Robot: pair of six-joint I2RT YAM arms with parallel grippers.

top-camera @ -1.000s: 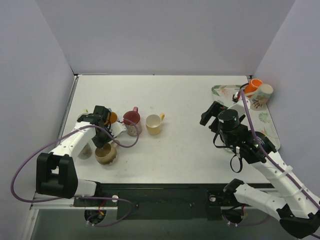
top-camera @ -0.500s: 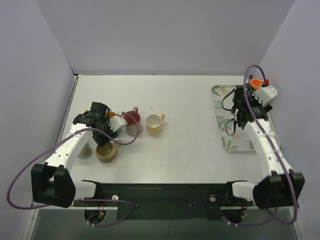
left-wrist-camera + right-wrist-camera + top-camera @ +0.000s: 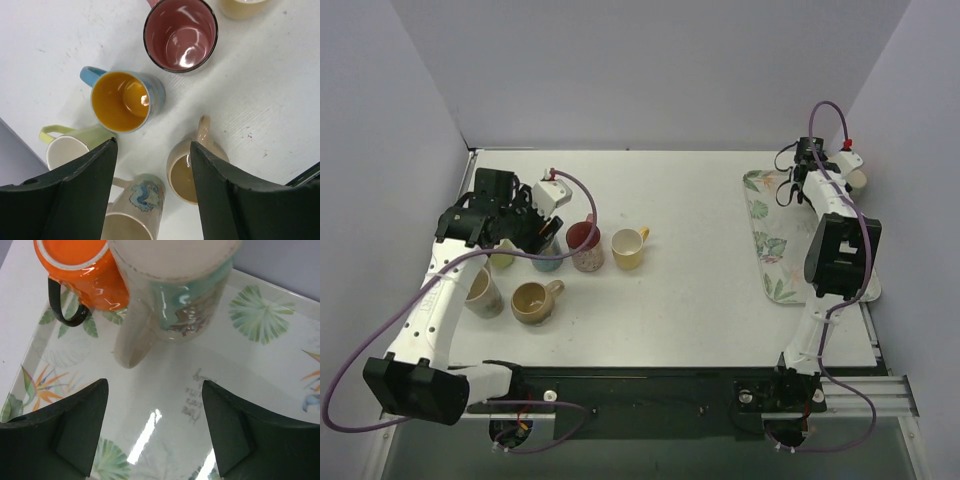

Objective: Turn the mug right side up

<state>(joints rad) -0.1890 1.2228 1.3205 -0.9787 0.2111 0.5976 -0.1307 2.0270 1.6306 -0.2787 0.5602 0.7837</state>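
Note:
Two mugs stand upside down on the leaf-print tray (image 3: pixel 260 370) at the far right corner: an orange mug (image 3: pixel 75 270) with a black handle, and beside it a cream floral mug (image 3: pixel 175 290) whose handle points toward me. My right gripper (image 3: pixel 155 385) hovers open just short of them, nothing between its fingers; in the top view this right gripper (image 3: pixel 812 168) covers the orange mug, and only the cream mug (image 3: pixel 858 180) shows. My left gripper (image 3: pixel 153 144) hangs open and empty above a cluster of upright mugs on the left.
The left cluster holds a maroon mug (image 3: pixel 585 243), a blue mug (image 3: pixel 122 100) with orange inside, a green mug (image 3: pixel 75 147), a tan mug (image 3: pixel 533 302), a cream dragon mug (image 3: pixel 132 210) and a yellow mug (image 3: pixel 628 247). The tray (image 3: pixel 775 250) lies close to the right wall.
My left gripper opened and rose off the mug cluster, leaving the blue mug upright. My right arm swung from mid-table to the tray's far corner.

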